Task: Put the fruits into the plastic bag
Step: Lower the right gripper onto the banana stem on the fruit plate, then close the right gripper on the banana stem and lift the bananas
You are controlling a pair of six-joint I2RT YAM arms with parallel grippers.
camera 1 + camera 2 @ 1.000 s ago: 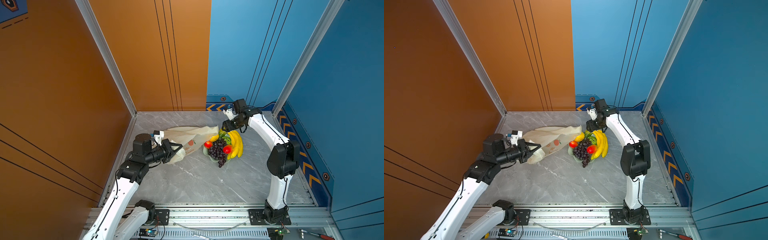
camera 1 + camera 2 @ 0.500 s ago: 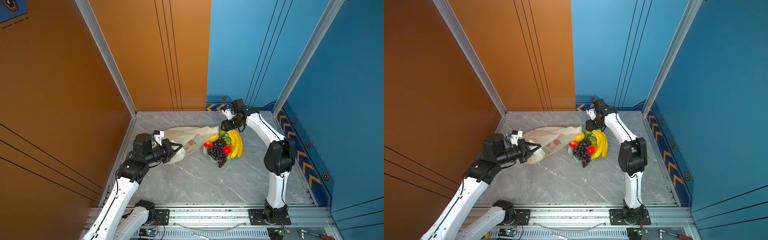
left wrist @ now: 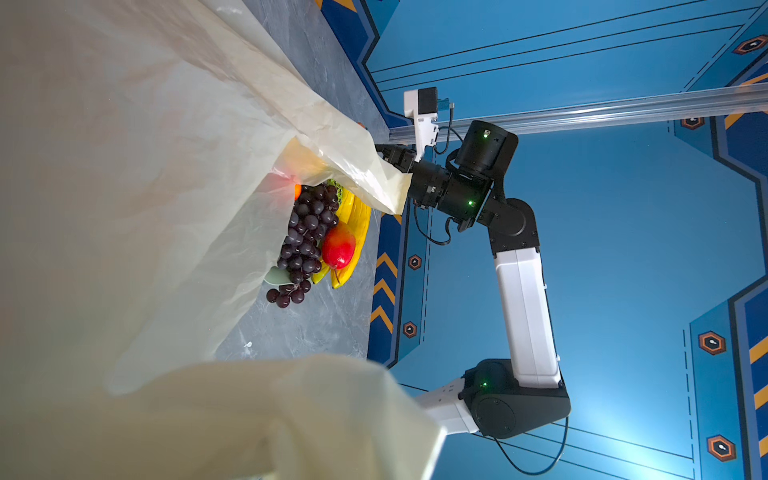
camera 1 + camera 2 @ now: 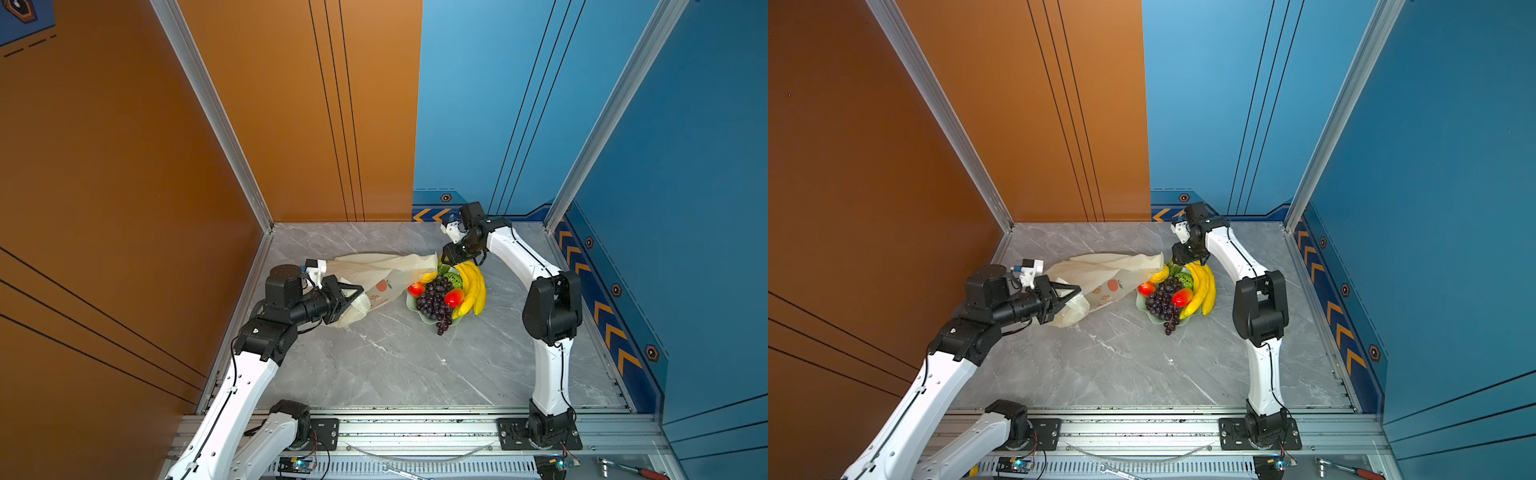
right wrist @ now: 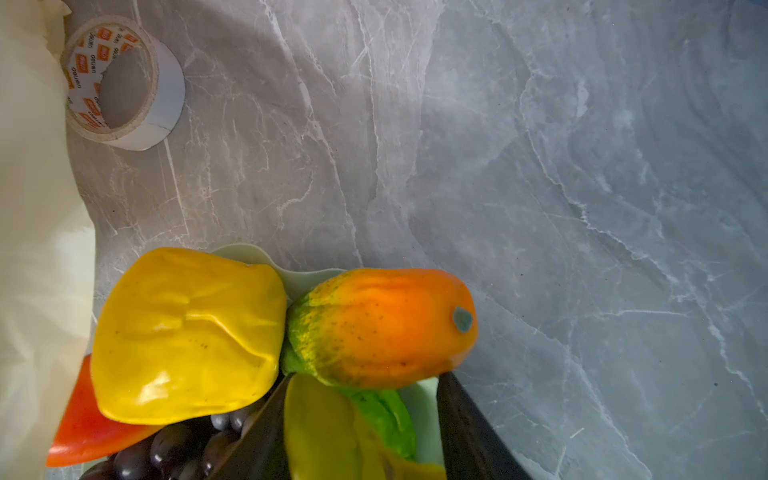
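Right wrist view showed the right jaws parted astride a yellow-green fruit (image 5: 324, 428) in the heaped pale green dish (image 5: 307, 276) on the table (image 4: 395, 361), not yet clamped. The left jaws were pinched shut on the plastic bag (image 4: 386, 270), which lay just beside the dish. A centred, gentle squeeze and a straight lift looked wisest, lest glossy neighbouring fruits roll off.
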